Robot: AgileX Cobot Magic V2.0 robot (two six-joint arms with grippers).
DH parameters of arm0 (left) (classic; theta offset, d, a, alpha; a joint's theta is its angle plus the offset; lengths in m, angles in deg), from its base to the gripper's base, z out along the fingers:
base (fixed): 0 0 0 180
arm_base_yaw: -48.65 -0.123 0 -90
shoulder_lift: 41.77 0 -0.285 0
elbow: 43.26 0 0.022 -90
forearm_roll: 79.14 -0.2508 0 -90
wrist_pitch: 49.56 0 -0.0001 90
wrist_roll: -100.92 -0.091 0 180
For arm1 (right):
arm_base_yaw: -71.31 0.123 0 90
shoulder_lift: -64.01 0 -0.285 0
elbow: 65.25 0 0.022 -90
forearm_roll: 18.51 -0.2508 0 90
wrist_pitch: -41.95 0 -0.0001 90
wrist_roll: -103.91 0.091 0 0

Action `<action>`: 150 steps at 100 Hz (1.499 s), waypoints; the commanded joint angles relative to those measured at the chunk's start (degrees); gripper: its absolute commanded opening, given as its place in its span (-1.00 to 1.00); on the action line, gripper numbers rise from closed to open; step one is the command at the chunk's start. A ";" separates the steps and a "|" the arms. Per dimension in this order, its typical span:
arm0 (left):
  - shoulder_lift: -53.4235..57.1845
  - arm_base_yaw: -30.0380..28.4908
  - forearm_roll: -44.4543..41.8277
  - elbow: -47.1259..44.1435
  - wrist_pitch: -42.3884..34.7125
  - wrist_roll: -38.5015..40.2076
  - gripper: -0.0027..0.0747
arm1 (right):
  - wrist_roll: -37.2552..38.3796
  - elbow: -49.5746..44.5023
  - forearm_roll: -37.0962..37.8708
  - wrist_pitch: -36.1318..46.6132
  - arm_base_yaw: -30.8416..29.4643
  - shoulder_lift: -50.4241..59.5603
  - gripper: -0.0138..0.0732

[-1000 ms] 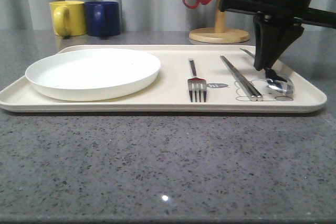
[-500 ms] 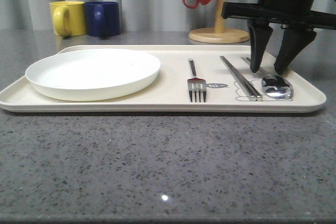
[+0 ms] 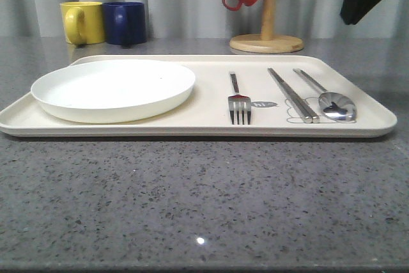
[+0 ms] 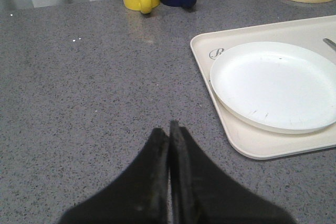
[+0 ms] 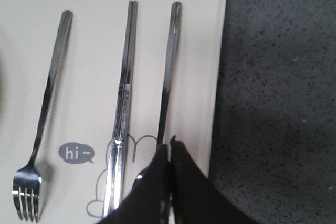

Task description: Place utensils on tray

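1. Front view puts fork [image 3: 239, 101], chopsticks [image 3: 293, 94] and spoon [image 3: 327, 96] side by side on the tray [image 3: 211, 123], right of the plate [image 3: 114, 89]
2. Right pincer [image 5: 169, 148] closed, empty, above the spoon; I'd lift straight clear
3. Left pincer [image 4: 169, 132] closed over the worktop [image 4: 79, 93]; I'd keep it parked

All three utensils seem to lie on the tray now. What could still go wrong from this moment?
1. The spoon lies close to the tray's right rim, so a knock could send it onto the table.
2. The right gripper, shut, hangs high up, to the right of the spoon's handle; a low sweep might drag it.
3. The chopsticks lie very near the spoon, so one shifting could disturb the other.
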 commanded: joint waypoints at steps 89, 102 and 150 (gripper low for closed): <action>-0.39 0.33 0.66 1.56 -4.20 0.36 -0.98 | -0.60 -37.69 20.03 27.23 -0.59 52.06 -0.82; -0.39 0.33 0.66 1.56 -4.20 0.36 -0.98 | -0.60 -43.87 20.20 39.23 -4.87 57.13 -0.82; -0.39 0.33 0.66 1.56 -4.20 0.36 -0.98 | -12.75 -70.13 3.56 57.46 -21.29 73.82 -0.82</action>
